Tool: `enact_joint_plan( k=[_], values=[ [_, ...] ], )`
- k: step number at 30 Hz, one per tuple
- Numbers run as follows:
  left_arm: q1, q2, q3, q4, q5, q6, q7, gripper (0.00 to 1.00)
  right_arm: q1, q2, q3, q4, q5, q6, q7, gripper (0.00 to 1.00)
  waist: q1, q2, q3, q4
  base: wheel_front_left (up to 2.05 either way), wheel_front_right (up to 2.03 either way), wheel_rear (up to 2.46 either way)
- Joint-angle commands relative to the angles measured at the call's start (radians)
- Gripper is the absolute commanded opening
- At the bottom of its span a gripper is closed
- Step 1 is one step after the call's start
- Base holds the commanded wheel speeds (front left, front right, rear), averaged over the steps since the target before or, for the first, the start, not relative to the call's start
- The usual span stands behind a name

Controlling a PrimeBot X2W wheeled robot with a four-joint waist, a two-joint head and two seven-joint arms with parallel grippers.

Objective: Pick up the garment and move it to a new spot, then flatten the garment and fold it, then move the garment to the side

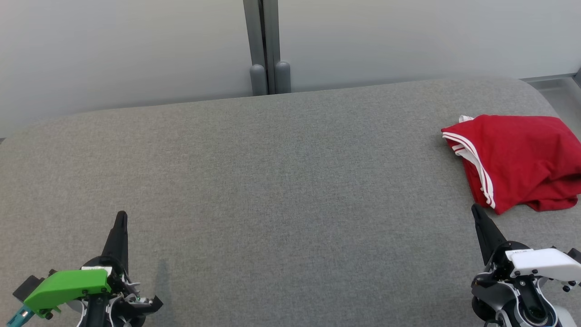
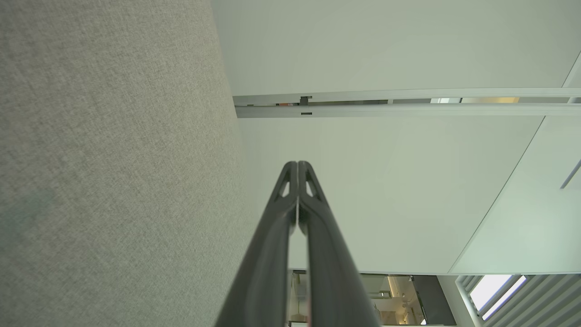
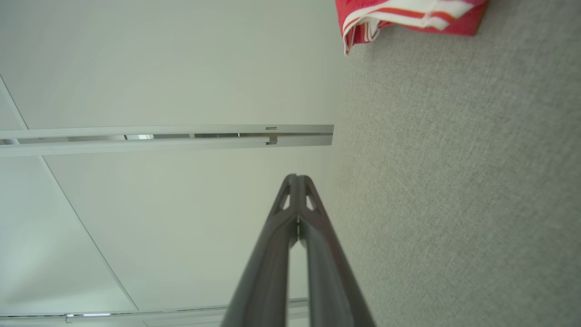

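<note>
The left pincer [image 1: 120,220] and right pincer [image 1: 477,213] are both pressed fully closed and empty over the grey desk [image 1: 290,190], with the red garment [image 1: 517,159] just beyond the right pincer's tips, untouched.

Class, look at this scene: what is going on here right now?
Nothing is being handled at this moment. A red garment with white stripes lies bunched near the right end of the grey surface. The left gripper and right gripper are both shut and empty, low at the near edge; the right one sits just short of the garment.
</note>
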Motion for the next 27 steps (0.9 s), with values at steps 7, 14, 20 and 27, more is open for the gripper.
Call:
enact_joint_plan(
  k=[7,14,20,27],
  values=[
    [-0.012,0.001,0.003,-0.001,0.005,-0.004,0.004,0.00,-0.008,-0.006,-0.002,-0.004,0.003,-0.001,0.003,0.00,0.0000,0.0000,0.000,0.000,0.00,0.00,0.00],
    [-0.012,0.001,0.003,-0.002,0.005,-0.004,0.004,0.00,-0.008,-0.006,-0.002,-0.004,0.003,-0.001,0.003,0.00,0.0000,0.0000,0.000,0.000,0.00,0.00,0.00],
    [-0.012,0.001,0.003,-0.002,0.005,-0.004,0.004,0.00,-0.008,-0.006,-0.002,-0.004,0.004,-0.001,0.003,0.00,0.0000,0.0000,0.000,0.000,0.00,0.00,0.00],
    [-0.012,0.001,0.003,-0.002,0.006,-0.004,0.005,0.00,-0.008,-0.006,-0.002,-0.004,0.004,-0.001,0.003,0.00,0.0000,0.0000,0.000,0.000,0.00,0.00,0.00]
  ],
)
